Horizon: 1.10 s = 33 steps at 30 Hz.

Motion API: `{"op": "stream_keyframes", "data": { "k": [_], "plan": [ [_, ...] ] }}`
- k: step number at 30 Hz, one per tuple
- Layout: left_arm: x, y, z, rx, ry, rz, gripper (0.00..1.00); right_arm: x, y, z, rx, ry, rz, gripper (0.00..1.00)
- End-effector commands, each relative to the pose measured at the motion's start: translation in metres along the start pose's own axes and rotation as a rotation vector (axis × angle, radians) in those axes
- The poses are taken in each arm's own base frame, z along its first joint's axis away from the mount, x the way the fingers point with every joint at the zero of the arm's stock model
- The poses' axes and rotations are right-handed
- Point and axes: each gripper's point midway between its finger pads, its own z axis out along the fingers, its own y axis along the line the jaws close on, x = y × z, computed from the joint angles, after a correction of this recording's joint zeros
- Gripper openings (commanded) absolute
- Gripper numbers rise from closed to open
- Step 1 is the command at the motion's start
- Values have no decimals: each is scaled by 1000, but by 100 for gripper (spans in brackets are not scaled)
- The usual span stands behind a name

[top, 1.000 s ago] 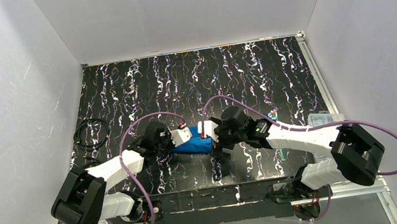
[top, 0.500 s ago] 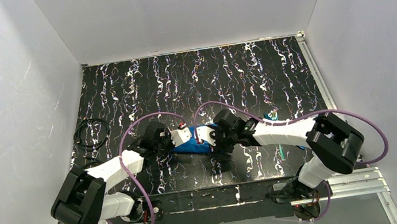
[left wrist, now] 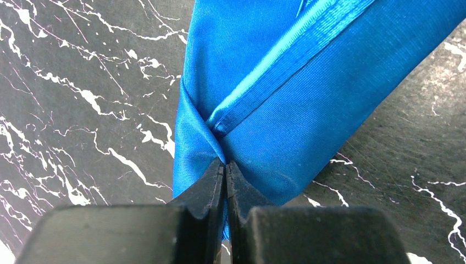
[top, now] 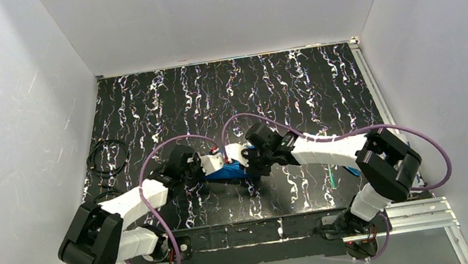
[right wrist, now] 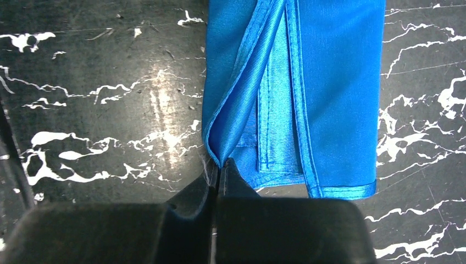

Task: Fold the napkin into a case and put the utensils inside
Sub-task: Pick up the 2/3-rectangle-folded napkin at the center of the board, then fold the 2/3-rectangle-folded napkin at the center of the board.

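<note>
The blue napkin (top: 226,172) lies folded into a narrow layered strip on the black marbled table, between my two grippers. My left gripper (top: 211,165) is shut on its left end. In the left wrist view the cloth (left wrist: 286,82) bunches into the closed tips (left wrist: 225,164), with a hem running diagonally away. My right gripper (top: 243,163) is shut at the napkin's right end. In the right wrist view its tips (right wrist: 221,165) pinch the folded edge of the cloth (right wrist: 340,82), whose hemmed layers lie beside it. A thin greenish utensil (top: 330,177) lies under the right arm.
A coiled black cable (top: 108,157) lies at the table's left edge. Purple cables (top: 171,142) arc above both arms. White walls enclose the table on three sides. A metal rail (top: 393,219) runs along the near edge by the arm bases.
My right arm has shifted a little left at the napkin, and its gripper has gone from open to shut on the folded edge. The left gripper has kept its hold and barely moved.
</note>
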Motion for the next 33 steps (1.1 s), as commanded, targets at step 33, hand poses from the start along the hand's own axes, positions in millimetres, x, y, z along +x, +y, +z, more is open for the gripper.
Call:
{"op": "stream_keyframes", "data": {
  "k": [33],
  "plan": [
    [5, -23, -6, 71, -57, 107, 0, -25, -35, -9, -617, -22, 427, 1]
  ]
}}
